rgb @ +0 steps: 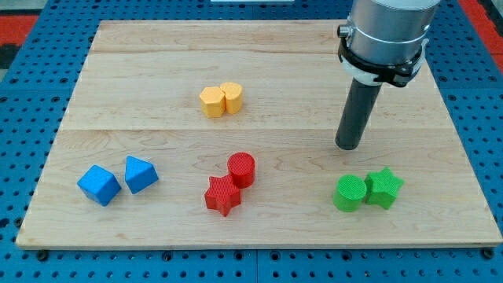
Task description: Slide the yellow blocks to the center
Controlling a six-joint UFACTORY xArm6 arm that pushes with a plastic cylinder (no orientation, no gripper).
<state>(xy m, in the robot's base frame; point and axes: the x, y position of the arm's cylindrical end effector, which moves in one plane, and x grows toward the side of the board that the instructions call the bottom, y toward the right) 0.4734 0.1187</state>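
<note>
Two yellow blocks (221, 100), touching, top centre.

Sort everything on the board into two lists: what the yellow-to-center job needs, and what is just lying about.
Job:
yellow hexagon
yellow heart
my tip, off to the yellows' right, touching no block

Lying about:
blue blocks
red cylinder
red star
green cylinder
green star
</note>
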